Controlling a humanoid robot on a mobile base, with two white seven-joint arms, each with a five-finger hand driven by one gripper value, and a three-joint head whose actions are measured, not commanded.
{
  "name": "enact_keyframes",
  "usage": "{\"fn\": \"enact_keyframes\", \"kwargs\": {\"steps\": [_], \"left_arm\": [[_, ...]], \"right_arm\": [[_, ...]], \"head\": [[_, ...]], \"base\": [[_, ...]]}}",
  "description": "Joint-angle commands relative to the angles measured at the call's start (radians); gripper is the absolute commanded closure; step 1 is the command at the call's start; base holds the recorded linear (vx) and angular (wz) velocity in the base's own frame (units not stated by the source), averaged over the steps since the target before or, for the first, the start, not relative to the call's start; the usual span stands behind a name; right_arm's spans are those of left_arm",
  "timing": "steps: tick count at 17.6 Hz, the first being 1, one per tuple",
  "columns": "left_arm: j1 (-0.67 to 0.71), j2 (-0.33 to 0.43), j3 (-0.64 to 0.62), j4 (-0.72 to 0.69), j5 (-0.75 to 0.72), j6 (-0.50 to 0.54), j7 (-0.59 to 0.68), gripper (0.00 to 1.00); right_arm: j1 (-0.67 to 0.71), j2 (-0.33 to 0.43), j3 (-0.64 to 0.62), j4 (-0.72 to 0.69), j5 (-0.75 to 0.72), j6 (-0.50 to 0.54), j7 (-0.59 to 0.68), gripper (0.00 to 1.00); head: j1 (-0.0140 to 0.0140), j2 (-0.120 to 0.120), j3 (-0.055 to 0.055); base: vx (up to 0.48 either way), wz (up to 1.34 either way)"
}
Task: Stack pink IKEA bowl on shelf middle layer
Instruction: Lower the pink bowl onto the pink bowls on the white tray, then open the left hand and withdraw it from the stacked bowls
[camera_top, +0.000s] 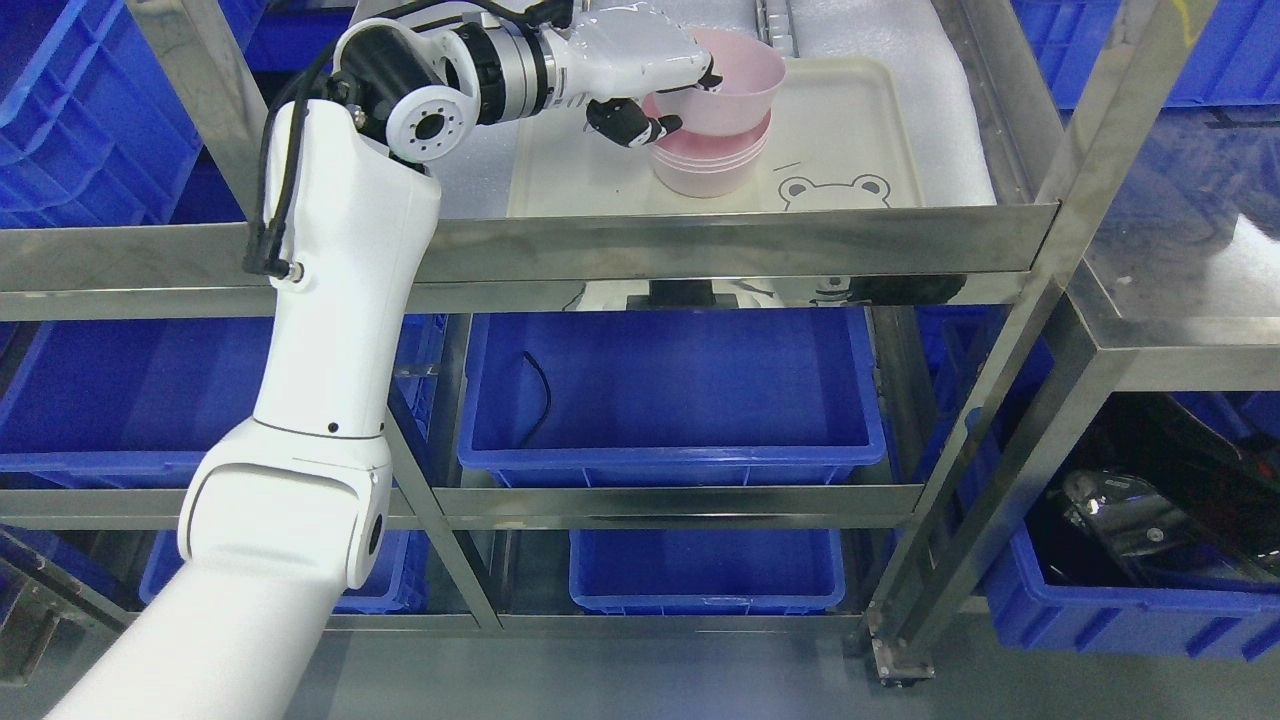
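Top center of the frame: left hand (655, 90) is pinching the near rim of the pink bowl (735, 85), which sits tilted on the bowl stack (705, 160). The cream tray (850, 140) has bare room to the right, shelf rail (740, 240) just below.

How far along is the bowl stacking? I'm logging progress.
Done: a pink stack already sits on the tray. In hand: the left hand holds the top bowl, tilted and partly nested on that stack. Left: seat it level and let go.
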Motion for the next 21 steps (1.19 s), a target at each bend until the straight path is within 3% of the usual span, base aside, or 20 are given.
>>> {"fn": "enact_keyframes", "kwargs": {"steps": [1,6,7,8,9,18,21], "left_arm": [[-0.032,-0.034,-0.044,0.121,-0.042,0.012,0.002,0.95],[-0.037,-0.033,-0.041,0.127,-0.068,0.029,0.002,0.9],[-0.037,-0.034,-0.039,0.127,-0.068,0.029,0.002,0.83],[-0.037,-0.034,-0.035,0.121,-0.068,0.029,0.001,0.56],[-0.037,-0.034,-0.033,0.113,-0.064,0.029,-0.002,0.43],[-0.041,-0.034,0.082,-0.01,-0.025,0.032,-0.015,0.0],[-0.029,-0.013,0.126,-0.016,0.241,0.061,-0.108,0.0]], "right_arm": [[0.023,-0.017,0.0,-0.017,0.0,0.001,0.0,0.0],[0.023,-0.017,0.0,-0.017,0.0,0.001,0.0,0.0],[0.023,-0.017,0.0,-0.017,0.0,0.001,0.0,0.0],[0.023,-0.017,0.0,-0.017,0.0,0.001,0.0,0.0],[0.023,-0.017,0.0,-0.017,0.0,0.001,0.0,0.0],[0.023,-0.017,0.0,-0.017,0.0,0.001,0.0,0.0],[0.023,-0.017,0.0,-0.017,0.0,0.001,0.0,0.0]], "head": [[0.0,0.0,0.0],[0.0,0.0,0.0],[0.0,0.0,0.0],[0.0,0.0,0.0],[0.0,0.0,0.0],[0.0,0.0,0.0],[0.0,0.0,0.0]], "base": [[0.0,0.0],[-0.001,0.0],[0.0,0.0],[0.0,0.0],[0.0,0.0],[0.0,0.0],[0.0,0.0]]}}
